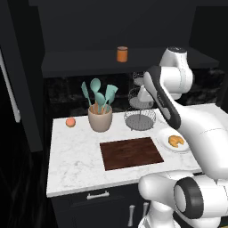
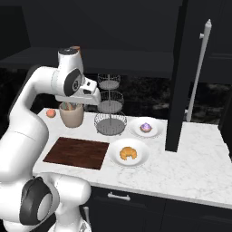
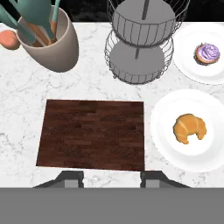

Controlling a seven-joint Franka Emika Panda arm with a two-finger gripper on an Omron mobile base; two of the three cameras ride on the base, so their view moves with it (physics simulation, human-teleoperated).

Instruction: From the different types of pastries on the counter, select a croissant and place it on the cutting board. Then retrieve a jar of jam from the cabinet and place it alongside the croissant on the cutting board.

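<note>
The golden croissant (image 3: 189, 127) (image 1: 176, 141) (image 2: 128, 153) lies on a white plate (image 3: 164, 131) to the right of the dark wooden cutting board (image 3: 92, 134) (image 1: 131, 152) (image 2: 77, 152) on the marble counter (image 1: 71, 156). A purple-topped pastry (image 3: 207, 53) (image 2: 146, 127) sits on a second plate behind it. My gripper (image 3: 111, 177) hangs open high above the board's near edge, holding nothing. The orange jar of jam (image 1: 122, 54) stands upright on the black cabinet's shelf (image 1: 84, 62), above the counter.
A beige utensil pot (image 1: 100, 116) with teal tools and a peach-coloured fruit (image 1: 70, 122) stand behind the board. A tiered wire stand (image 1: 140, 116) (image 3: 140, 48) rises at the back. A tall dark panel (image 2: 179, 77) stands on the counter to the right of the plates.
</note>
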